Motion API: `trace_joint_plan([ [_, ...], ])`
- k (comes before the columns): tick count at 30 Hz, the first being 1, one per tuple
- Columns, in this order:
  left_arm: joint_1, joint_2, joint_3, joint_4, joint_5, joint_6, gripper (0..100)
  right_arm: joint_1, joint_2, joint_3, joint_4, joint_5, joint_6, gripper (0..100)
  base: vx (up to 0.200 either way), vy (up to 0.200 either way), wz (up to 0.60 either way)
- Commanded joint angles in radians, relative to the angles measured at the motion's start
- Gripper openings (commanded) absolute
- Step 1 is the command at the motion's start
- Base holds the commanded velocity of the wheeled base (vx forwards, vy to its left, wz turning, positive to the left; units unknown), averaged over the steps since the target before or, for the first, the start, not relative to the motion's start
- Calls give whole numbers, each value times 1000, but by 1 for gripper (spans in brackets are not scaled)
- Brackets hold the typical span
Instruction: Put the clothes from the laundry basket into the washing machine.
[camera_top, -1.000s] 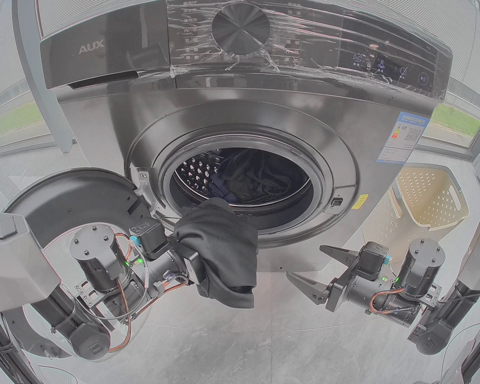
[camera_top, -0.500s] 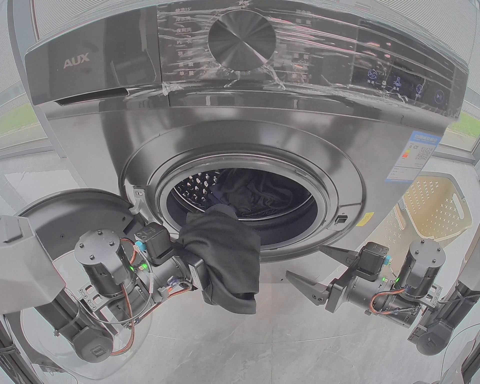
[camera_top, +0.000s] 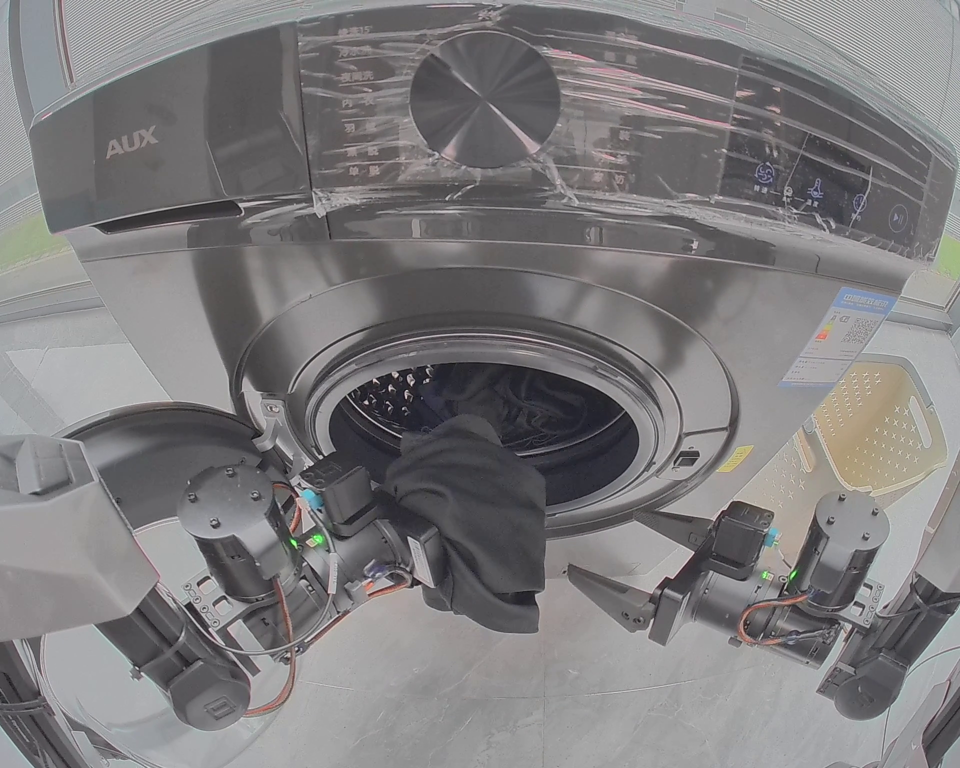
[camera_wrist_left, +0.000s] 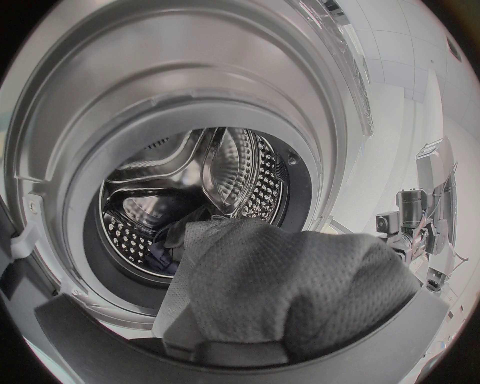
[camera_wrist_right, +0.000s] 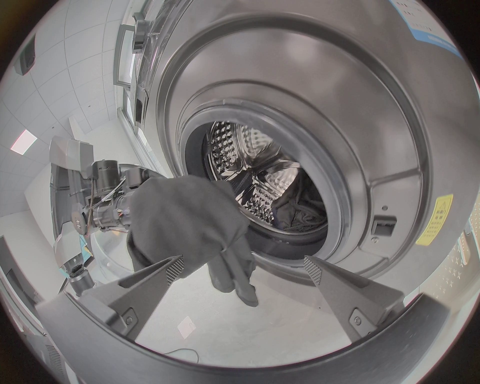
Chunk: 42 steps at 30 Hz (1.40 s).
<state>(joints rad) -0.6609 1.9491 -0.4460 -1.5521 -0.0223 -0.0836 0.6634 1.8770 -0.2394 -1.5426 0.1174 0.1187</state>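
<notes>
1. Head: L pincer (camera_top: 425, 545) carries dark cloth (camera_top: 480, 510) at washer (camera_top: 500, 260) mouth; grip hidden, can't tell. R pincer (camera_top: 608, 548) spread apart, empty, near basket (camera_top: 880, 430).
2. L wrist: cloth (camera_wrist_left: 280, 280) just short of drum (camera_wrist_left: 235, 170), other clothes inside.
3. R wrist: cloth tail (camera_wrist_right: 235, 275) hangs outside the rim. Step: loading. Next prob. needs a deeper push so the tail clears.
</notes>
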Motion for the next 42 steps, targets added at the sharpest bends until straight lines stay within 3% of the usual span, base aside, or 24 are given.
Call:
trace_joint_plan([
  [1, -16, 54, -42, 0, -31, -4, 0, 16, -1, 18, -1, -1, -1, 100, 0, 0, 0],
  [4, -17, 117, -117, 0, -64, -4, 0, 27, -12, 28, -1, -4, -1, 100, 0, 0, 0],
  [8, -6, 220, -254, 0, -62, -8, 0, 31, -30, 41, -1, -4, -1, 100, 0, 0, 0],
  [14, -2, 292, -352, 0, -57, -28, 0, 31, -42, 61, 1, -5, -4, 100, 0, 0, 0],
  [17, 15, 329, -395, 0, -56, -27, 0, 33, -44, 61, 1, -5, -4, 100, 0, 0, 0],
  [23, 67, 452, -663, 3, -28, -30, 0, 35, -42, 63, 1, -4, -4, 100, 0, 0, 0],
  [28, 66, 496, -726, 24, -25, -28, 0, 35, -42, 61, -1, -5, -2, 100, 0, 0, 0],
  [39, 92, 525, -973, 257, -16, -24, 0, 36, -32, 61, 1, -2, -1, 100, 0, 0, 0],
  [42, 87, 547, -1037, 311, 15, -19, 0, 36, -29, 57, -1, -4, 1, 100, 0, 0, 0],
])
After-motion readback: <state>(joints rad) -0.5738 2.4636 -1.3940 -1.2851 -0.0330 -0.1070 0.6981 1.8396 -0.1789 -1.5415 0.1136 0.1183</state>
